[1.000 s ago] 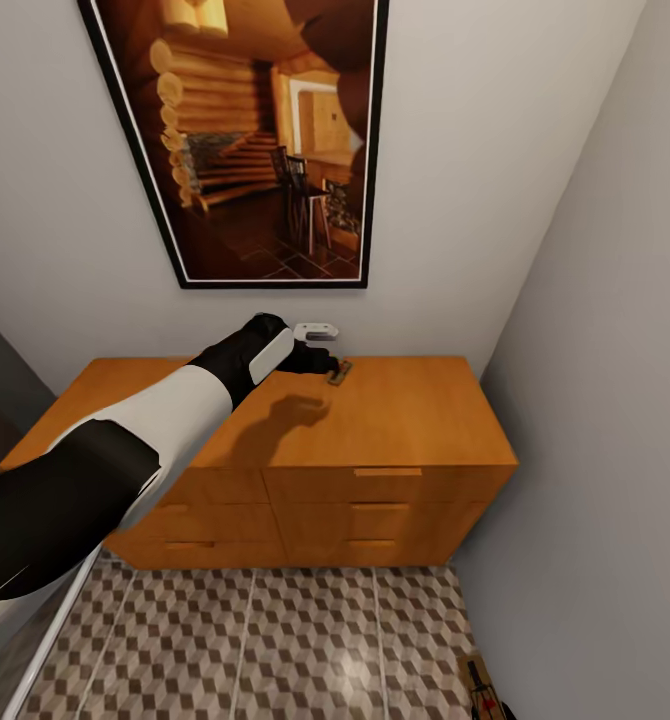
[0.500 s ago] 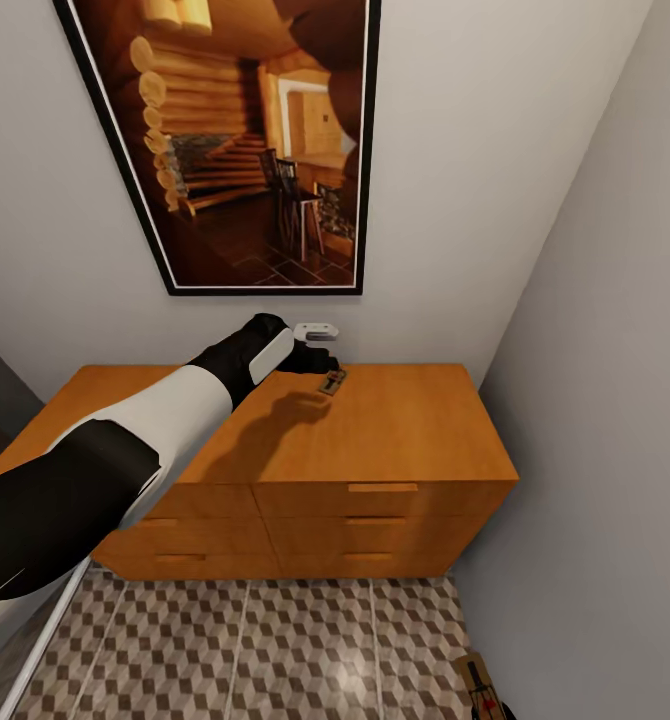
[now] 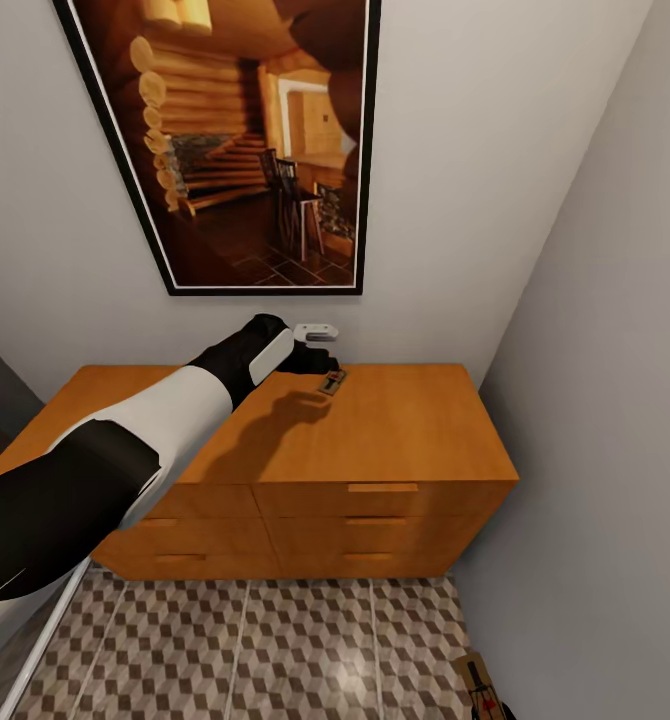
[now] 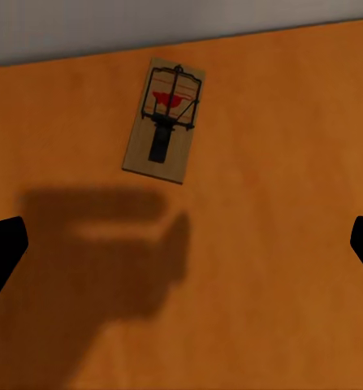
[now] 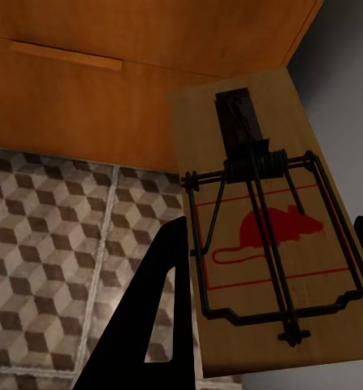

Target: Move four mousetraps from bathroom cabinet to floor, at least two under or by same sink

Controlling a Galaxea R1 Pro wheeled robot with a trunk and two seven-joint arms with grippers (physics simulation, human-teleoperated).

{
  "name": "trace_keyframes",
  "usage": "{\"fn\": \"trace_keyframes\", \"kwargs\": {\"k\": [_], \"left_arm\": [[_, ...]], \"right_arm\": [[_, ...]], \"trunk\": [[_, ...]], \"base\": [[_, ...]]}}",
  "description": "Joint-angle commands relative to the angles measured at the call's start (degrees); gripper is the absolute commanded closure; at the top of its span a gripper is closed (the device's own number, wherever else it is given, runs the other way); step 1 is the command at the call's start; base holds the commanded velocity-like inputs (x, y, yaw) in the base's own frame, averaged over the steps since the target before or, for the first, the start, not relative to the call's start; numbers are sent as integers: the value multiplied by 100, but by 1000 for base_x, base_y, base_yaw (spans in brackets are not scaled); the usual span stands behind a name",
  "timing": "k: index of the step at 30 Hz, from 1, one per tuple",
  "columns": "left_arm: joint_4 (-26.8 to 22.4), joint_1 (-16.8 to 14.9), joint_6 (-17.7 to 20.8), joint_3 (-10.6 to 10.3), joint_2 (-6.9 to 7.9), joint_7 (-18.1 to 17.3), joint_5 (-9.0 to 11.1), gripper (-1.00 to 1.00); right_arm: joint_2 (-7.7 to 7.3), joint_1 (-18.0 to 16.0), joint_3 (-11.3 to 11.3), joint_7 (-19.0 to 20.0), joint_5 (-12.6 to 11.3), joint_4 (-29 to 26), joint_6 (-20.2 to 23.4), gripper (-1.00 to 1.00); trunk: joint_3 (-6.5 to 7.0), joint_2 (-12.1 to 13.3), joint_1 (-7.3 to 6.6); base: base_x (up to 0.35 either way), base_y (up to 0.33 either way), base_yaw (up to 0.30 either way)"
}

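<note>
1. The left gripper [image 3: 327, 362] is extended over the far part of the cabinet [image 3: 395, 420] top, close to the back wall [image 3: 475, 180].
2. In the left wrist view its 2 dark fingers [image 4: 1, 253] sit at opposite edges of the picture, spread wide with nothing between them.
3. 1 mousetrap [image 3: 332, 381] lies flat on the cabinet top just beyond the left gripper, near the wall; in the left wrist view it [image 4: 164, 120] shows a pale board, dark wire and a red mark, clear of both fingers.
4. The arm's shadow [image 3: 275, 420] falls on the cabinet top on the near side of that mousetrap.
5. The right gripper [image 5: 270, 309] holds a second mousetrap [image 5: 270, 244], clamped between its dark fingers [image 5: 169, 317], with a red mouse outline printed on the board.
6. In the head view this held mousetrap [image 3: 480, 685] is at the near right corner, above the bathroom floor [image 3: 255, 650].
7. A framed picture [image 3: 255, 140] hangs on the wall above the cabinet.
</note>
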Motion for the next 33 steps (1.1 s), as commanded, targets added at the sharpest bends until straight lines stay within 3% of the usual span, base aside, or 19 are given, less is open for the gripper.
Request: {"fn": "trace_keyframes", "kwargs": {"k": [1, 28, 33], "left_arm": [[-3, -6, 15, -24, 0, 48, 60, -100], [15, 205, 7, -26, 0, 56, 41, -100], [15, 205, 9, -34, 0, 56, -90, -100]], "right_arm": [[1, -4, -14, -34, 54, 4, -10, 100], [1, -4, -14, -34, 54, 4, -10, 100], [1, -4, -14, -34, 54, 4, -10, 100]], "trunk": [[-10, -10, 3], [-10, -10, 3], [-30, -10, 3]], "base": [[0, 0, 0], [1, 0, 0], [69, 0, 0]]}}
